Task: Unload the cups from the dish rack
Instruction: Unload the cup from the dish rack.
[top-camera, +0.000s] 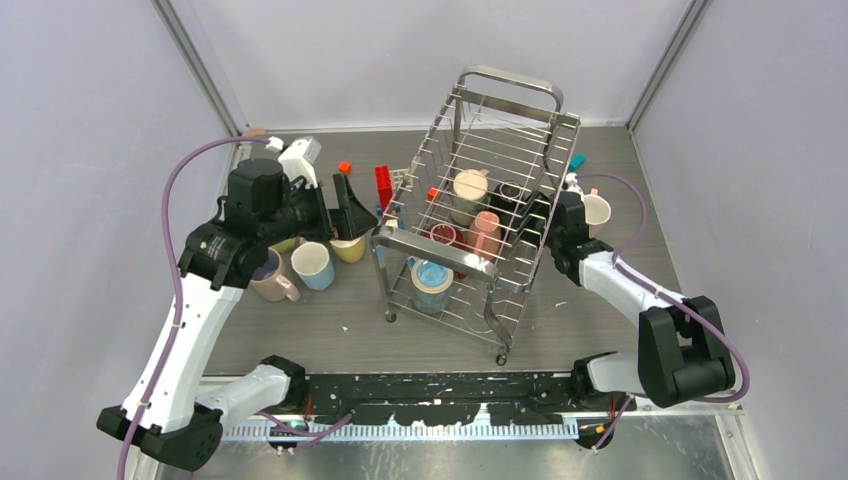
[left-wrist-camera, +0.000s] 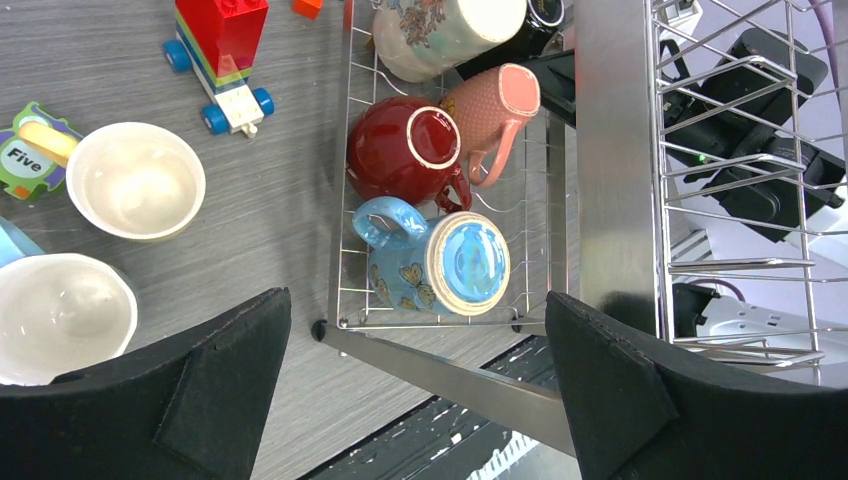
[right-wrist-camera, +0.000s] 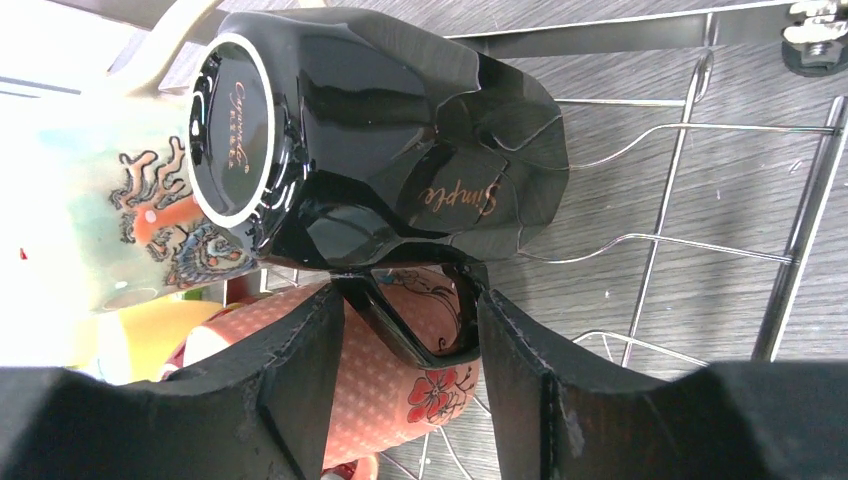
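1. Top external view: shows the large silver steel-wire dish rack (top-camera: 436, 251) standing slantwise at the middle of the grey wood-grain table (top-camera: 330, 325), loop handle toward the far edge. Shows five mugs inside: cream patterned mug (top-camera: 469, 186), glossy black faceted mug (top-camera: 510, 193), pink dotted mug (top-camera: 486, 230), dark red mug (top-camera: 444, 236) and light blue patterned mug (top-camera: 432, 280) at the near end. Finds the left gripper (top-camera: 352, 222) just left of the rack over a yellow mug (top-camera: 348, 250), with a plain light blue mug (top-camera: 313, 265) and pale pink mug (top-camera: 268, 280) toward the left edge. Puts the right gripper (top-camera: 530, 210) reaching in through the rack's right side.
2. Left wrist view: looks down on the left gripper (left-wrist-camera: 415, 300), spread to its widest and holding nothing, above the rack's near end (left-wrist-camera: 610, 150) and the light blue patterned mug (left-wrist-camera: 440, 265).
3. Right wrist view: shows the right gripper (right-wrist-camera: 410, 330) closing about the black mug's handle (right-wrist-camera: 415, 345), not yet shut on it. Shows the black faceted mug (right-wrist-camera: 400, 130) lying sideways on the rack wires (right-wrist-camera: 680, 240), against the cream patterned mug (right-wrist-camera: 110, 200).
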